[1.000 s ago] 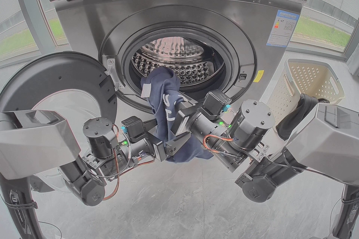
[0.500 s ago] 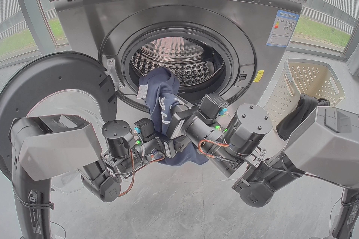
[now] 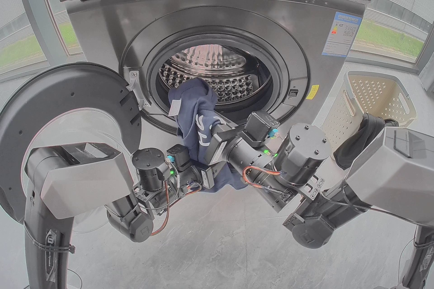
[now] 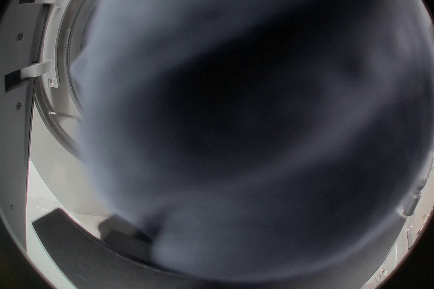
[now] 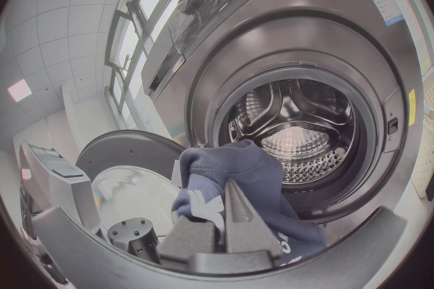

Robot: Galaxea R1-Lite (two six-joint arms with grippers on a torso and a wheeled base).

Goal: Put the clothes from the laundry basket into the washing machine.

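Right hand (image 5: 216,213) is pinching the navy sweatshirt (image 3: 195,107) mid-frame and holding it up at the mouth of the washing machine (image 3: 217,14). The top fold is just poking past the rim toward the drum (image 3: 212,62). Left hand (image 3: 209,177) is sitting under the dangling end, and I can't tell if it's gripping. So it's not in yet, I'd say. Over in the laundry basket (image 3: 382,95) at the right, what looks like another dark garment (image 3: 361,138) is hanging over the rim.

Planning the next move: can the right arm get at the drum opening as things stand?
Probably yes: the door is swung aside, nothing blocks the drum opening, and the right gripper, shut on the navy garment, sits just before it.
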